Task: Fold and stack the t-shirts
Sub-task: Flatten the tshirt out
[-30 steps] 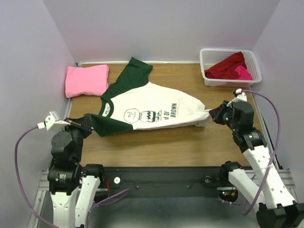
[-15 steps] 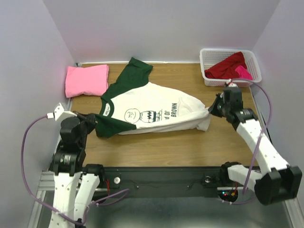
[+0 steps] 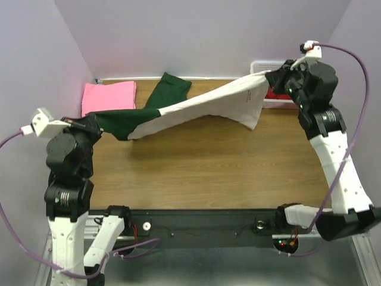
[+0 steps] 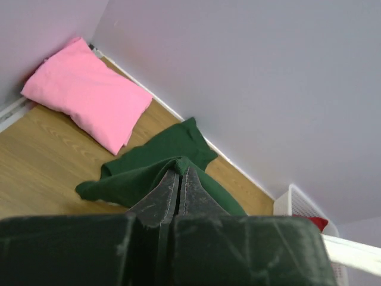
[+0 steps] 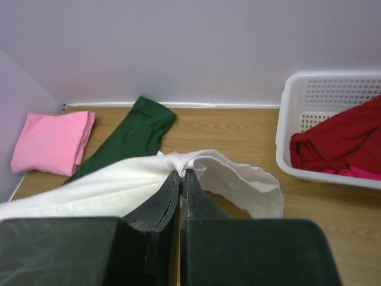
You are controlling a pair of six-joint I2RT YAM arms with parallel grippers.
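Top external: white cloth tee with dark green sleeves [image 3: 202, 104], flat a second ago, now lifted off the wooden table [image 3: 208, 173] and slung taut in the air.
Left wrist: left gripper [image 4: 178, 171] pinched on the green sleeve; folded pink tee [image 4: 89, 101] by the wall. Right wrist: right gripper [image 5: 180, 174] clamped on the white hem; likely shaking flat before folding.

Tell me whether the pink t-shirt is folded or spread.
Folded: the pink t-shirt lies as a compact rectangle with stacked edges showing.
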